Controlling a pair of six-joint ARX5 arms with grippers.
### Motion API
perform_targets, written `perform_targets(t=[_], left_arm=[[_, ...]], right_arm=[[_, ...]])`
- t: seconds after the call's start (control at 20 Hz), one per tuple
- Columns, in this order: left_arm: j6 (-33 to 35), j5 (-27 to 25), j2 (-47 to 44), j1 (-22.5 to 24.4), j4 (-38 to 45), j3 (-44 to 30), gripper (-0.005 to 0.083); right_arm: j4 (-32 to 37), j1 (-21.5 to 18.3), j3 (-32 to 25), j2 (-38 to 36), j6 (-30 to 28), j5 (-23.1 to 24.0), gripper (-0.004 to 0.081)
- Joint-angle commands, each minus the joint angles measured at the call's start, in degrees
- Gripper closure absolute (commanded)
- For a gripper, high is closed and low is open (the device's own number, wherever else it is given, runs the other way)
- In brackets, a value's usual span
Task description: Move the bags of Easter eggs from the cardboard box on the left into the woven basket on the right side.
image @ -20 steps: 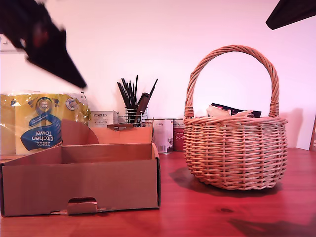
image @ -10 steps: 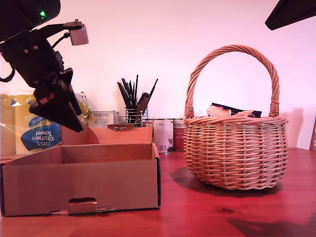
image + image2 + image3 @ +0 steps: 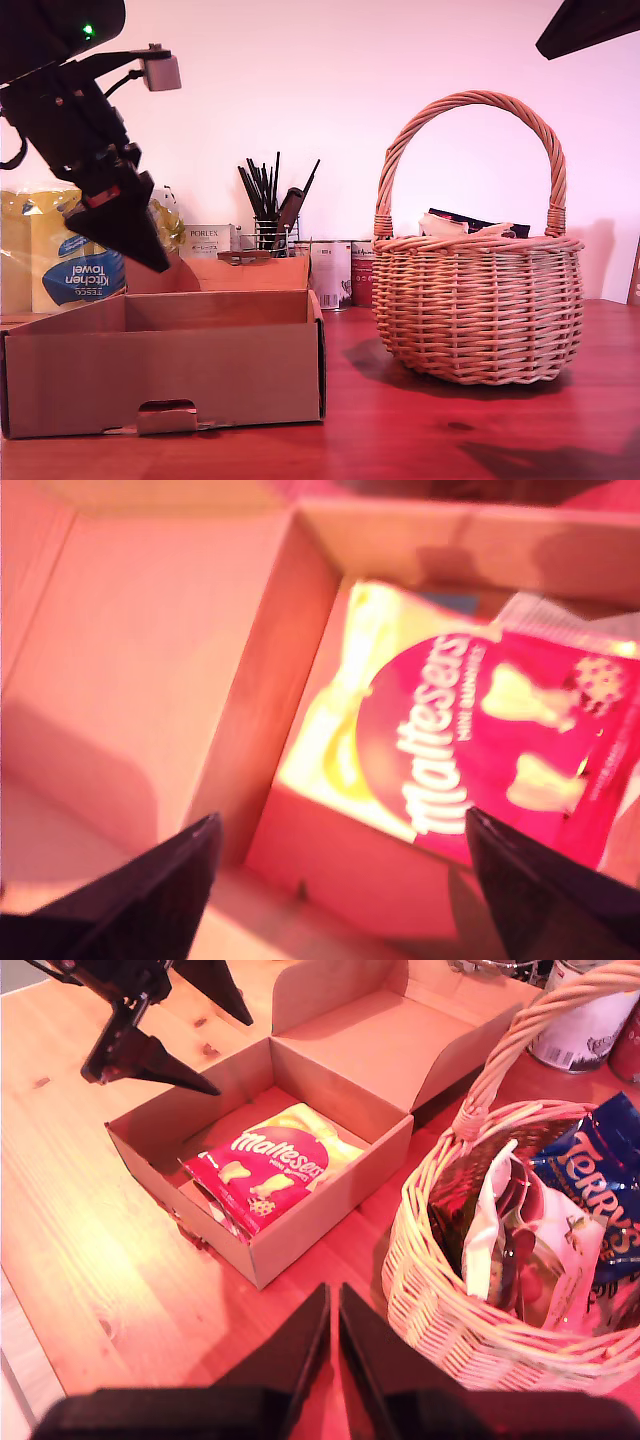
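One bag is left in the cardboard box, as far as I can see: a pink and yellow Maltesers bag. It lies flat on the box floor, close against one side wall. I think my first gripper hangs over the box so it can drop straight down on that bag. Its fingers are spread wide apart and hold nothing. The bag sits below them and ahead, closer to one finger than the other, not yet between them. The box wall is under the gap too, so I would need to shift toward the bag before going down.

My second gripper waits high up, over the worktop between the box and the woven basket. Its fingers are pressed together, with nothing in them. The basket holds other bags already, a blue Terry's bag among them.
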Motion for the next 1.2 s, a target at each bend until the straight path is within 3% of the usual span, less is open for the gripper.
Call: perform_targets(t=[0.0, 0.55, 0.75, 1.15], left_arm=[[-5.0, 0.0, 1.8, -0.2, -0.2, -0.5, 0.0044], [-44.9, 8.6, 5.0, 0.0, -7.3, 3.1, 0.0045], [-52.1, 8.6, 8.7, 0.0, -10.2, 6.7, 0.0045], [-60.5, 2.6, 17.7, -1.3, -16.0, 15.0, 0.0045]], right_arm=[[0.4, -0.1, -1.0, 0.0, -0.2, -0.4, 0.0783], [1.3, -0.1, -1.0, 0.0, -0.2, -0.4, 0.0783], [1.5, -0.1, -1.0, 0.0, -0.2, -0.4, 0.0783], [2.0, 0.0, -1.0, 0.0, -0.2, -0.4, 0.0783]])
